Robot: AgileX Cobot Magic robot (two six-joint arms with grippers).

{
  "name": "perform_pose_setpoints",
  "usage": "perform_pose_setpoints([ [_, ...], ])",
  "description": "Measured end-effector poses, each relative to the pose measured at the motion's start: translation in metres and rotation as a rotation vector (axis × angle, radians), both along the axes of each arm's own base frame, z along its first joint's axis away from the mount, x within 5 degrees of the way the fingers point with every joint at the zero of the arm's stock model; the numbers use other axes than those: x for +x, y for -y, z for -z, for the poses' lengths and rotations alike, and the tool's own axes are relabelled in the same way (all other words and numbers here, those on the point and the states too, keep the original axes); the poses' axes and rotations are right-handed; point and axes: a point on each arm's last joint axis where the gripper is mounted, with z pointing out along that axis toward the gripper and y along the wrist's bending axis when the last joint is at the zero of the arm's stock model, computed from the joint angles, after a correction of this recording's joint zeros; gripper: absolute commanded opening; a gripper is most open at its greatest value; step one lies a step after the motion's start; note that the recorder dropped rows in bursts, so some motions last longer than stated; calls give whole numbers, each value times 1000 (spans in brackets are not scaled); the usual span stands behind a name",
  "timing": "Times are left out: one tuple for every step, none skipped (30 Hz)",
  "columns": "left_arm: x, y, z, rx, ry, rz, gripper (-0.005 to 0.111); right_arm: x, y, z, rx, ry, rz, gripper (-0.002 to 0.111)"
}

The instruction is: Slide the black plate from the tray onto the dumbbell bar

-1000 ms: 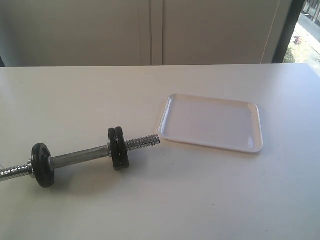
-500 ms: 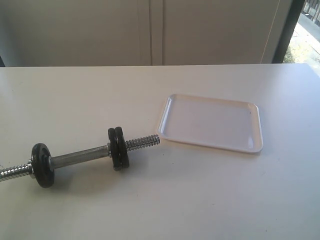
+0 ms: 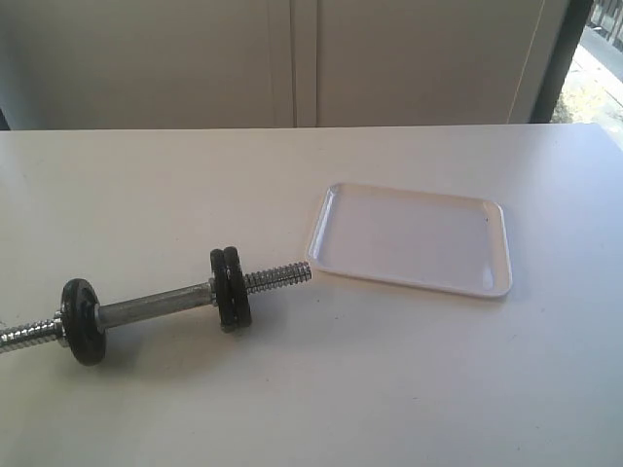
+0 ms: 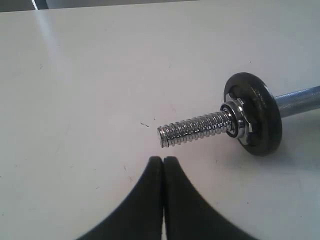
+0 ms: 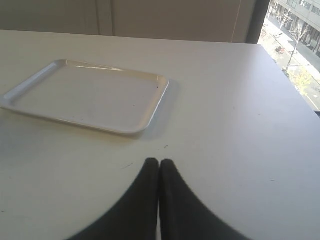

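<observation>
- only the wrist views show the grippers. the left gripper (image 4: 163, 159) is clenched, its black fingers pressed together on nothing, close to a threaded tip of the bar (image 4: 192, 129).
- the right gripper (image 5: 159, 161) is clenched too and empty, near a corner of the tray (image 5: 90, 95).
- the left wrist view shows a chrome nut (image 4: 239, 122) tight against one plate (image 4: 260, 115).
- only the exterior view shows the whole layout. the bar (image 3: 156, 306) lies on the table (image 3: 389, 389), with its left end off frame.
- two plates (image 3: 231, 289) touch each other toward its right end and a third (image 3: 81, 321) sits toward the left. i cannot tell which one is the task's.
- the tray (image 3: 409, 238) lies just right of the bar's right tip, slightly farther back.
- the table is white and matte, with pale wall panels (image 3: 292, 58) behind it. the right wrist view catches a window with a street (image 5: 295, 45) at far right.
- the plates are dull black round discs with raised rims. the bar is chrome with spiral thread at its ends. the tray is glossy white and shallow with rounded corners.
</observation>
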Motion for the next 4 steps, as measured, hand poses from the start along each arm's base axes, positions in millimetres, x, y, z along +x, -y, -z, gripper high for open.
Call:
perform_pose_setpoints([
  [0,0,0,0,0,0,0,0,0,0,0,0,0,0],
  [0,0,0,0,0,0,0,0,0,0,0,0,0,0],
  [0,0,0,0,0,0,0,0,0,0,0,0,0,0],
  [0,0,0,0,0,0,0,0,0,0,0,0,0,0],
])
